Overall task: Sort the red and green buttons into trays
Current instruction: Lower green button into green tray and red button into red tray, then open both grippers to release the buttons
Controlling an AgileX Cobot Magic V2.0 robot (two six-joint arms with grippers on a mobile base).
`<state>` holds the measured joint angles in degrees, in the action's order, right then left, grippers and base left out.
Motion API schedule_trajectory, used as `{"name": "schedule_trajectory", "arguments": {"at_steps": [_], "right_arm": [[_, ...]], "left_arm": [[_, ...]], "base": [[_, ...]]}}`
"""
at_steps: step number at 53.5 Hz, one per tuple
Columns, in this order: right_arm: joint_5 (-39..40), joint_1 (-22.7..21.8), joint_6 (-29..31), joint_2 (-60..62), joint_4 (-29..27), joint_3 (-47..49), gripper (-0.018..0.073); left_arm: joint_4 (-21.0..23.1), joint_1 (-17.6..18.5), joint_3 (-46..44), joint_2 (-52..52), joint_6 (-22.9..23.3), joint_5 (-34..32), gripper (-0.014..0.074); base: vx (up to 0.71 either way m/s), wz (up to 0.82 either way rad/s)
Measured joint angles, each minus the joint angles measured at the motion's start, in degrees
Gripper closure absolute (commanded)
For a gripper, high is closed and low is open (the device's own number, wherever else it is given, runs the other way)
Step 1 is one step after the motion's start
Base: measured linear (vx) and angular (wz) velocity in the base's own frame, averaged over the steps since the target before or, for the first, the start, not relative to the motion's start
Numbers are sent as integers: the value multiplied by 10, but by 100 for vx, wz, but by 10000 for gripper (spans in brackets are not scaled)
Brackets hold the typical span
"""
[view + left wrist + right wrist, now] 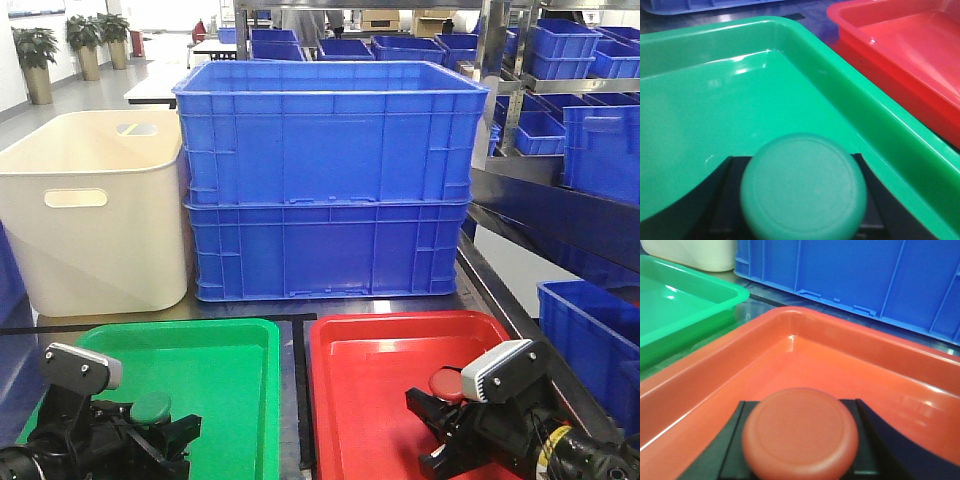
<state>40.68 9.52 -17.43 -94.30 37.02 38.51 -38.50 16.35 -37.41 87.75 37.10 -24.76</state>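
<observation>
The green tray point(225, 375) lies front left and the red tray point(380, 360) front right. My left gripper point(165, 425) is shut on the green button point(150, 407) and holds it over the green tray. In the left wrist view the green cap point(803, 187) sits between the black fingers point(722, 205), above the tray floor point(715, 110). My right gripper point(432, 425) is shut on the red button point(446, 383) over the red tray. In the right wrist view the red cap point(800, 432) sits between the fingers point(732, 452), above the red tray point(840, 370). Both switch bodies are hidden.
Two stacked deep blue crates point(330, 190) stand just behind the trays, with a cream tub point(95, 210) to their left. Another blue crate point(590, 330) sits at the right, and a rack of blue bins point(590, 130) stands behind it. A narrow dark gap separates the trays.
</observation>
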Motion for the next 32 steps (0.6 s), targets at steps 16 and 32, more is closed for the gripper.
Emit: {"name": "schedule_trajectory", "arguments": {"at_steps": [16, 32], "right_arm": [[1, 0, 0, 0, -1, 0, -123], [18, 0, 0, 19, -1, 1, -92]], "left_arm": [[0, 0, 0, 0, 0, 5, 4], [0, 0, 0, -49, 0, 14, 4]], "base": [[0, 0], [0, 0]]}}
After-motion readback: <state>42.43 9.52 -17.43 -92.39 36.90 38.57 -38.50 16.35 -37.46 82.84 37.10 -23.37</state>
